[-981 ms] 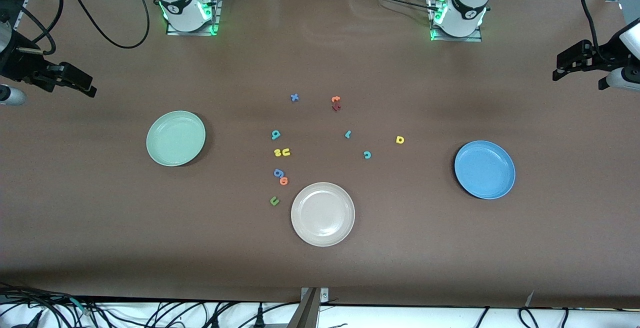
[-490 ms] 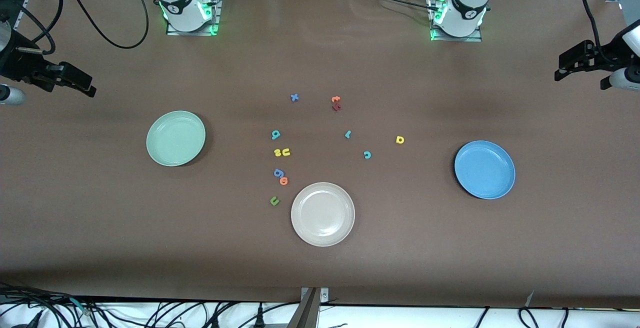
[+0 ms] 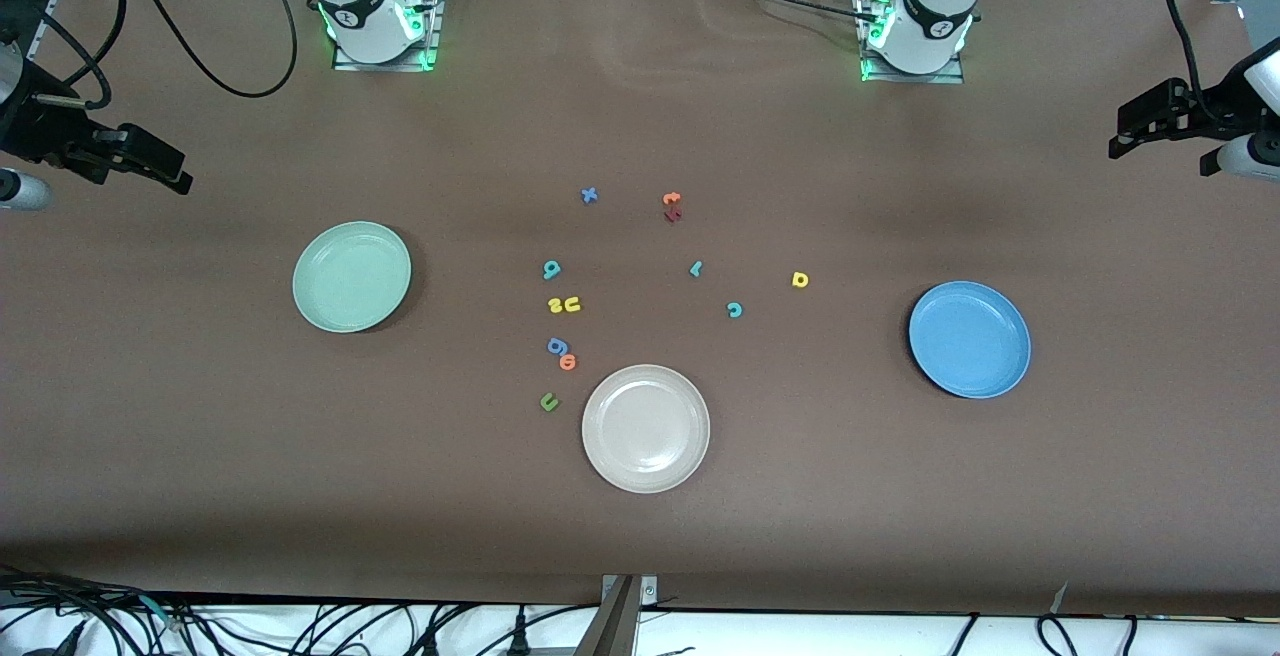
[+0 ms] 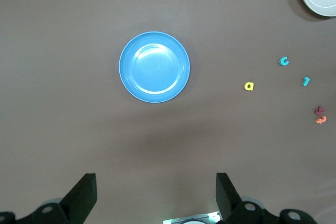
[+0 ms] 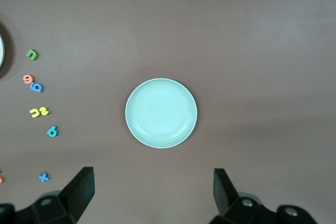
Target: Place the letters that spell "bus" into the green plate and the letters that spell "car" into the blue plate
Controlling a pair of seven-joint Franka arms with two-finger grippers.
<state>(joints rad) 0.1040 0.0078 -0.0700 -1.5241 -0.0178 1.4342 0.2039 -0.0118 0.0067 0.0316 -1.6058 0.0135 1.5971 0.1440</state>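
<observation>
Left end effector: fingers apart, empty, high over the table above the blue plate. Right end effector: fingers apart, empty, high over the green plate. Both plates hold nothing.

All letters lie loose between the plates. Teal "b" lies just beside yellow "s" and yellow "u", which touch. Teal "r", teal "c" and yellow "a" lie toward the blue plate.

Nearby: blue "g" touching orange "o", dark green "u", beige plate, orange "t".

Letters lie between plates — none inside.
</observation>
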